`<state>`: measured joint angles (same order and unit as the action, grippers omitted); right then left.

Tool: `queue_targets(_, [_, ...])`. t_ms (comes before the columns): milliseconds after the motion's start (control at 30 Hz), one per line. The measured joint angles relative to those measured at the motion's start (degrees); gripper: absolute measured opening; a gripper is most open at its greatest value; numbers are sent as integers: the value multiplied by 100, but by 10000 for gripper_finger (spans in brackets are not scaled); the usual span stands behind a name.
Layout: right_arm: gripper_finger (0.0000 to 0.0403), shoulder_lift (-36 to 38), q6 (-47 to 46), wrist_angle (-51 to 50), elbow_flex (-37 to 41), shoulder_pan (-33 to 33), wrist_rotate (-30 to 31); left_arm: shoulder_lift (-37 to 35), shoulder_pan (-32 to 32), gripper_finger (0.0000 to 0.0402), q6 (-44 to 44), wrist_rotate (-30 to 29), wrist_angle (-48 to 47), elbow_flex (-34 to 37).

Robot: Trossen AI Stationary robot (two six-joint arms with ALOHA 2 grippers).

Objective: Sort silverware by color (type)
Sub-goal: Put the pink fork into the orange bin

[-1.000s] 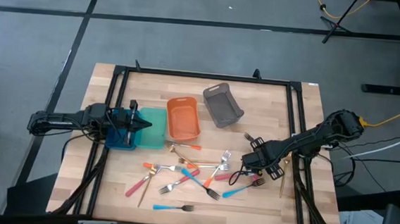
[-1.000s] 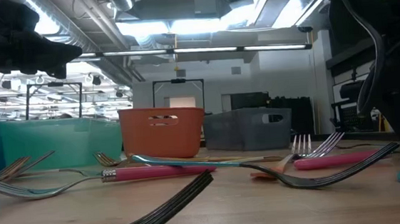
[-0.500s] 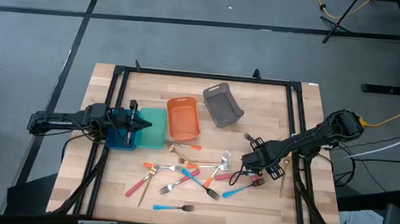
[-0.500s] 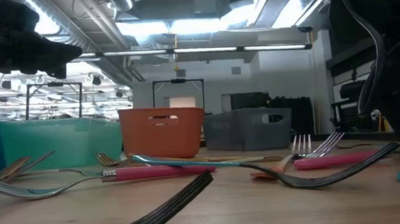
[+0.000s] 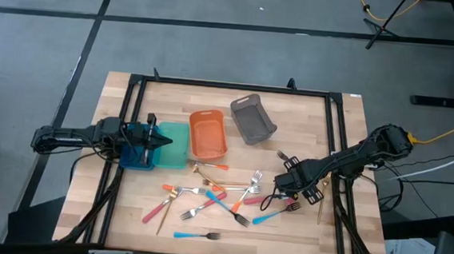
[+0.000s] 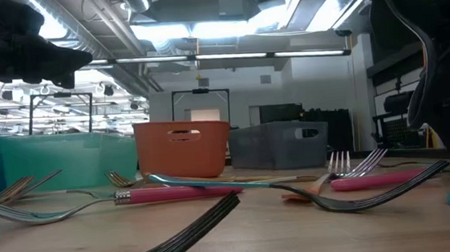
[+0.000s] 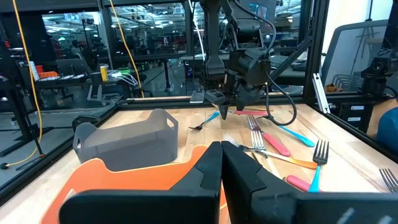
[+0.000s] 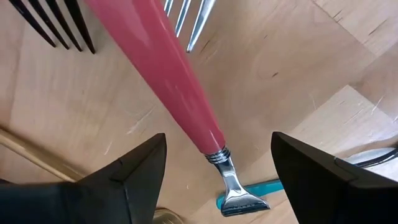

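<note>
- We see a pale wooden tabletop (image 5: pixel 228 223) edged by a black frame, on grey floor.
- Scattered on its near half lie slim metal-headed forks with pink, orange, blue and gold handles (image 5: pixel 214 198).
- The right gripper (image 5: pixel 287 183) hovers low over a pink-handled fork (image 8: pixel 168 74), jaws wide apart on either side of it.
- The left gripper (image 5: pixel 158 141), jaws together, hangs over the teal plastic bin (image 5: pixel 176 143).
- Beyond stand the orange plastic bin (image 5: pixel 207 135) and grey plastic bin (image 5: pixel 252 119); we see nothing in these two.
</note>
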<state>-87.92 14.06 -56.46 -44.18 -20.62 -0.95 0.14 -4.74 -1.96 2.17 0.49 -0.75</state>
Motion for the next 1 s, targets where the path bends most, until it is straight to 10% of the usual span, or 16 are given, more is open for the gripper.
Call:
queue_targets(333, [275, 0, 0, 1, 0, 0, -9, -1, -2, 2, -1, 0, -1, 0])
queue_targets(1000, [142, 0, 0, 194, 2, 0, -9, 1, -2, 2, 0, 0, 0, 1])
